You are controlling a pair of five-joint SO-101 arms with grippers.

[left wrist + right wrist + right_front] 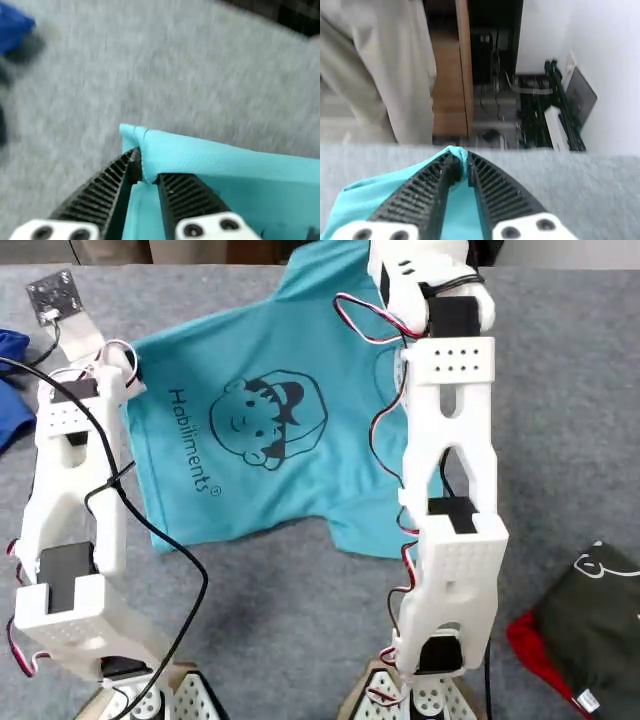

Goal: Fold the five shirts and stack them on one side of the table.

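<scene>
Left gripper is clamped on a corner of the shirt, and right gripper is pinching another edge. Shirt's spread print-up between them, long axis running roughly gripper to gripper.

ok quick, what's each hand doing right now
left hand: closed, pinching an edge of the teal shirt
right hand: closed, pinching another edge of the teal shirt
</scene>
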